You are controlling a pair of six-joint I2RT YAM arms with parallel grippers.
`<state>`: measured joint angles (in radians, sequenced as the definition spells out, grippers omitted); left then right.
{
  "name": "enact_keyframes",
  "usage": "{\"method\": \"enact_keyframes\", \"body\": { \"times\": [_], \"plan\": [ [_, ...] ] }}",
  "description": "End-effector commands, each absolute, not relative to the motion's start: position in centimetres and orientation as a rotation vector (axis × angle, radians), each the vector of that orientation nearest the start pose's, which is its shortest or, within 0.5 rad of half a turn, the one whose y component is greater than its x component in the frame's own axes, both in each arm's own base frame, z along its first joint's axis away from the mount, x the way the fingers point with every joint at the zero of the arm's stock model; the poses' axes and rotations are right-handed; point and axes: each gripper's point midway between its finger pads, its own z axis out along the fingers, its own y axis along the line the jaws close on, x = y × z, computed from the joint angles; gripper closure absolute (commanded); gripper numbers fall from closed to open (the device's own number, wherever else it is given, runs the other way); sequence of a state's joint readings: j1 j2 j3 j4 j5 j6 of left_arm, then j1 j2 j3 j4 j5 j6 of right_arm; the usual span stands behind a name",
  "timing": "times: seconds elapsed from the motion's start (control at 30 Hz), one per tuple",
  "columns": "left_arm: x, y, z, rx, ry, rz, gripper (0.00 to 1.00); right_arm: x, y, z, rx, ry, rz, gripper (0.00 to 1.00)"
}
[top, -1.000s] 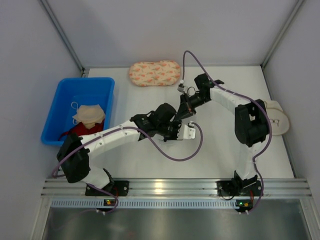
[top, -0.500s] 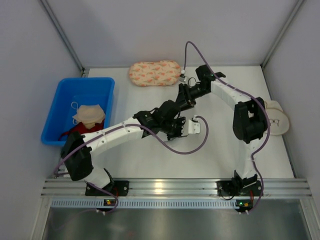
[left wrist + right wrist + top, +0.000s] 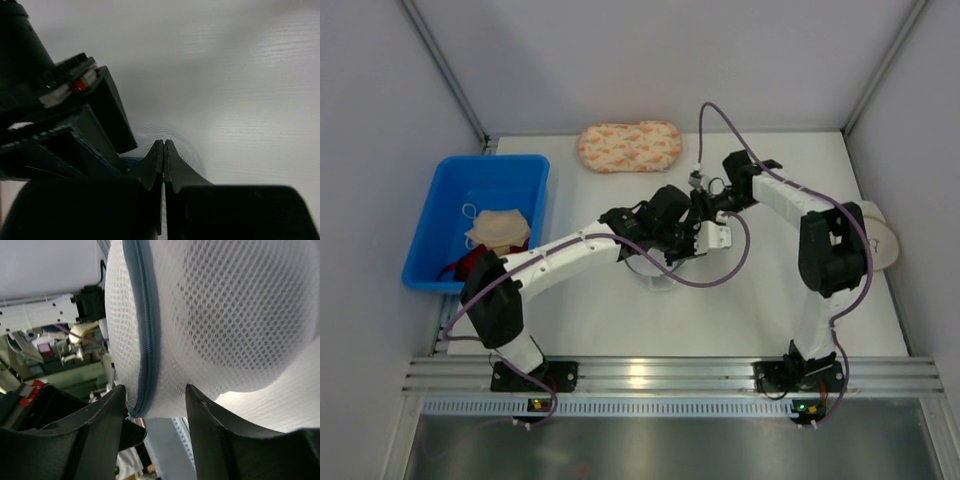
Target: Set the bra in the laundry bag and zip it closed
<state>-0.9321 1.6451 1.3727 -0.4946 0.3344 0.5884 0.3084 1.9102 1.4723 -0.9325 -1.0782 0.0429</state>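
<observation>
The laundry bag (image 3: 655,273) is white mesh and lies at mid table, mostly hidden under both wrists. In the right wrist view the laundry bag (image 3: 235,315) fills the frame, its grey-blue zip (image 3: 149,330) running down to a dark fingertip. A dim dark shape shows through the mesh; the black bra is not plainly visible. My right gripper (image 3: 152,407) is closing on the bag's edge beside the zip; it also shows in the top view (image 3: 694,212). My left gripper (image 3: 163,145) is shut at the zip's end, above the mesh (image 3: 187,147); it also shows in the top view (image 3: 682,240).
A blue bin (image 3: 425,235) at the left holds a beige cloth (image 3: 498,228) and something red. A peach patterned pouch (image 3: 630,146) lies at the back. A beige round-cupped bra (image 3: 878,238) lies at the right edge. Purple cables loop over the bag.
My left gripper has moved right and away from the arm bases, staying shut. My right gripper has shifted right with it. A strip of the bag's rim now shows below the left arm.
</observation>
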Motion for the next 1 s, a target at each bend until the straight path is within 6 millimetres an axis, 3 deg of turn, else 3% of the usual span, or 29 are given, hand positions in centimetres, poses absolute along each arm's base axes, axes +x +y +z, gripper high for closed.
{"method": "enact_keyframes", "body": {
  "times": [0.0,0.03,0.13,0.2,0.4,0.6,0.67,0.73,0.77,0.8,0.97],
  "plan": [
    [24.5,-38.5,19.0,1.697,1.561,-0.561,1.0,25.4,27.1,16.3,-0.646,2.616,1.714,0.51],
    [24.6,-38.4,19.0,1.694,1.564,-0.557,1.0,25.2,27.4,16.3,-0.662,2.617,1.716,0.56],
    [23.9,-38.0,18.9,1.707,1.555,-0.574,1.0,26.1,27.5,15.8,-0.658,2.636,1.679,0.91],
    [22.8,-37.7,18.2,1.737,1.549,-0.61,1.0,26.8,27.6,15.9,-0.659,2.626,1.668,1.0],
    [19.9,-36.0,17.0,1.8,1.538,-0.659,1.0,29.9,26.9,15.1,-0.598,2.615,1.645,1.0],
    [19.7,-35.1,17.1,1.782,1.556,-0.636,1.0,31.6,27.0,15.9,-0.595,2.56,1.67,1.0],
    [20.4,-35.2,17.2,1.761,1.576,-0.599,1.0,31.9,27.2,16.2,-0.593,2.551,1.677,0.84],
    [21.5,-35.8,17.6,1.737,1.591,-0.575,1.0,32.3,27.2,16.9,-0.606,2.535,1.654,0.6],
    [22.1,-35.9,17.6,1.713,1.616,-0.557,1.0,32.4,27.0,17.1,-0.61,2.541,1.624,0.54],
    [22.9,-36.4,18.6,1.683,1.614,-0.548,1.0,32.6,26.9,17.5,-0.618,2.534,1.601,0.52],
    [24.9,-38.2,18.6,1.629,1.667,-0.536,1.0,33.6,23.8,18.7,-0.579,2.513,1.534,0.49]
  ]
}}
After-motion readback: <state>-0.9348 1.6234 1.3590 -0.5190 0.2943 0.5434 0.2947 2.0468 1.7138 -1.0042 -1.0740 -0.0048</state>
